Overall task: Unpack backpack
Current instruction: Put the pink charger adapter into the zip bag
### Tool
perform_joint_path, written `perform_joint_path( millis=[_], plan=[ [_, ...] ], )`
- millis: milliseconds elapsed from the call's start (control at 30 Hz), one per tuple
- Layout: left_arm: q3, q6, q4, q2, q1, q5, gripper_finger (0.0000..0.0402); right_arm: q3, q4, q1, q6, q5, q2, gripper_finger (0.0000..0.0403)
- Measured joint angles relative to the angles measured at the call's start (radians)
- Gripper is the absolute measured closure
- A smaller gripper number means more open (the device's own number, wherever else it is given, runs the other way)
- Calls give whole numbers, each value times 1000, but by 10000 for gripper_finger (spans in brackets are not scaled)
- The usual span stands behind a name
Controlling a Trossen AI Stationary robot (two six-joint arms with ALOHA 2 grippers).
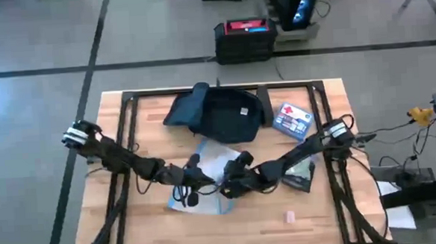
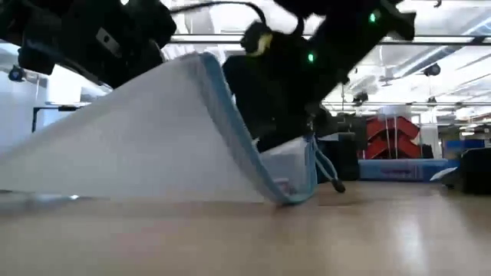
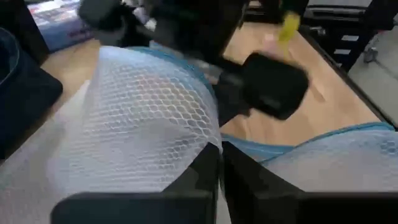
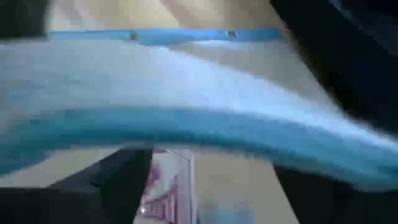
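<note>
Pinching the mesh pouch point(image 3: 149, 124) with my left gripper point(image 3: 219, 163), fingers clenched on its blue-edged rim, I hold my right gripper point(image 1: 229, 187) released at the pouch's mouth; the backpack point(image 1: 221, 113) lies right behind, close to it

The table point(image 1: 231, 226) is evenly lit from above, with only soft shadows cast under the arms. Bright ceiling strips are seen in the low view, where the near tabletop is blurred. The pouch point(image 4: 186, 124) is smeared by blur in the right wrist view.
</note>
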Motion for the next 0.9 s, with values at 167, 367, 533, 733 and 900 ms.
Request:
perform_joint_path(
  millis=[167, 367, 533, 733, 900],
  plan=[
    [-12, -3, -1, 0, 0, 0, 402, 23, -179, 62, 40, -16, -47, 81],
    [-15, -3, -3, 0, 0, 0, 402, 7, -296, 117, 148, -25, -43, 200],
    [-16, 1, -21, 0, 0, 31, 402, -7, -312, 119, 123, -61, -40, 353],
    [-16, 16, -21, 0, 0, 35, 402, -24, -250, 57, 67, -105, -14, 382],
    [-16, 28, -19, 0, 0, 35, 402, -13, -34, -27, -63, -123, 41, 400]
  ],
)
